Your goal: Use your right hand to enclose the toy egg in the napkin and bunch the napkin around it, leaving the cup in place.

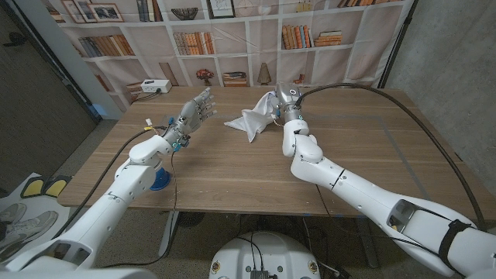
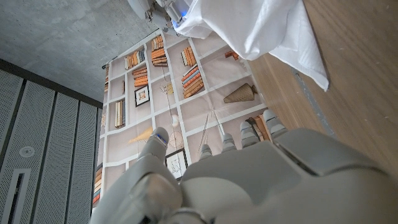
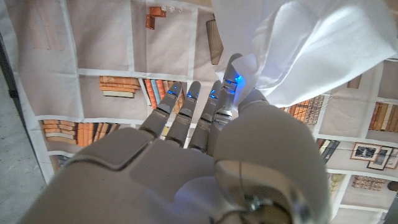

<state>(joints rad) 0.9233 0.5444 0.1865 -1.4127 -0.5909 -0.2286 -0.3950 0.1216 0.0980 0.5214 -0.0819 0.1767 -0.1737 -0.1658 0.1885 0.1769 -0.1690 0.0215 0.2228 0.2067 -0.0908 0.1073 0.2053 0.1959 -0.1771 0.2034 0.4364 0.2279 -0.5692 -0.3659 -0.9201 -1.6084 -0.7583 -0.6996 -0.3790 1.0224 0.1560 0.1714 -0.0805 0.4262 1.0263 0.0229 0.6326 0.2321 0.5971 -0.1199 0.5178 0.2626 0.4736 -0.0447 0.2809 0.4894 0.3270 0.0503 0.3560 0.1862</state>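
Observation:
The white napkin (image 1: 249,118) is drawn up into a bunched peak at the far middle of the table (image 1: 232,167), and its lower corners trail on the wood. My right hand (image 1: 280,106) is at that peak, and the cloth (image 3: 311,43) hangs from between its thumb and fingers (image 3: 231,78). The toy egg is hidden, and whether it lies inside the cloth I cannot tell. My left hand (image 1: 194,111) is raised to the left of the napkin (image 2: 249,25), fingers spread and holding nothing. A blue object (image 1: 160,183), possibly the cup, shows under my left forearm at the table's left edge.
A white box (image 1: 151,87) sits on the table's far left corner. A bookshelf backdrop (image 1: 232,35) stands behind the table. Bare wood stretches across the near half, and a black cable (image 1: 387,97) arcs over the right side.

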